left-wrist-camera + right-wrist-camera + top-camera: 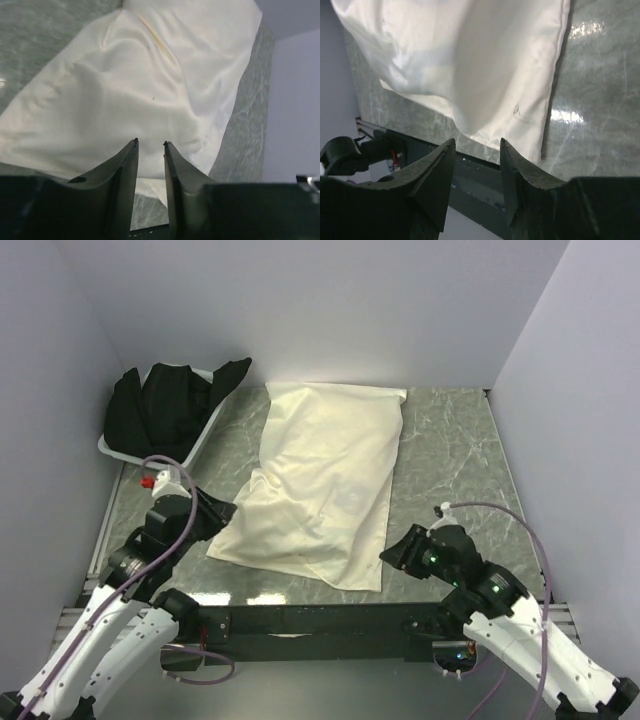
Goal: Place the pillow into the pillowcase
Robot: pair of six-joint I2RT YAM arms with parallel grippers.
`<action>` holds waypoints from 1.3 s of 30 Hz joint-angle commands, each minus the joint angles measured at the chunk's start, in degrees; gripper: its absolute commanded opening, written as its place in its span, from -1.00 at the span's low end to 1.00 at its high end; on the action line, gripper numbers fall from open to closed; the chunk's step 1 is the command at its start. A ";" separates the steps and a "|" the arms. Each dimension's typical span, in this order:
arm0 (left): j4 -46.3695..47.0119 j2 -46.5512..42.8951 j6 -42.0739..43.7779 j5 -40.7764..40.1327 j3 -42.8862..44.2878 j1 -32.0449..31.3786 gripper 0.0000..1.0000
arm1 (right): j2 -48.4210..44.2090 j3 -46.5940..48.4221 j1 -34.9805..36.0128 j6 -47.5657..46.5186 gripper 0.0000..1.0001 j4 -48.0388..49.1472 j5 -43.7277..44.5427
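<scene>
The pillowcase [325,480] is a cream cloth sack lying lengthwise on the marble tabletop, puffed up through its middle. No pillow surface shows; it is hidden. My left gripper [222,512] sits at the case's near left corner, jaws a little apart. In the left wrist view the left gripper [150,144] is open with nothing between its fingers, and the pillowcase [125,90] lies just beyond them. My right gripper [392,553] hovers by the near right corner. In the right wrist view the right gripper [477,142] stands open and empty, short of the pillowcase [470,65] edge.
A bundled black cloth [165,410] fills a white tray [108,447] at the back left. White walls close in the table on three sides. A dark rail [320,620] runs along the near edge between the arm bases.
</scene>
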 commanded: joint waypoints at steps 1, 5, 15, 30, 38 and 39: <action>14.31 6.21 1.60 11.59 -7.15 -0.95 -0.49 | 9.63 -0.28 1.26 -3.47 -0.04 15.65 0.83; 27.50 13.25 0.45 12.47 -10.41 -9.44 -0.84 | 19.46 1.12 5.39 -2.33 -0.06 21.82 3.72; 42.98 42.16 -0.07 9.22 -0.50 -26.79 -0.96 | 33.46 -1.84 17.70 4.26 -0.04 30.43 15.06; 46.77 67.05 -2.01 9.74 7.53 -21.08 -0.75 | 37.16 -14.50 20.52 13.49 0.05 35.81 16.56; 49.40 66.17 -1.83 11.24 -0.13 -18.88 -0.45 | 25.57 -16.90 20.52 17.09 0.01 26.94 18.05; 49.49 66.35 -1.83 11.33 -0.48 -18.97 -0.39 | 24.25 -16.45 20.52 17.18 0.01 24.14 18.32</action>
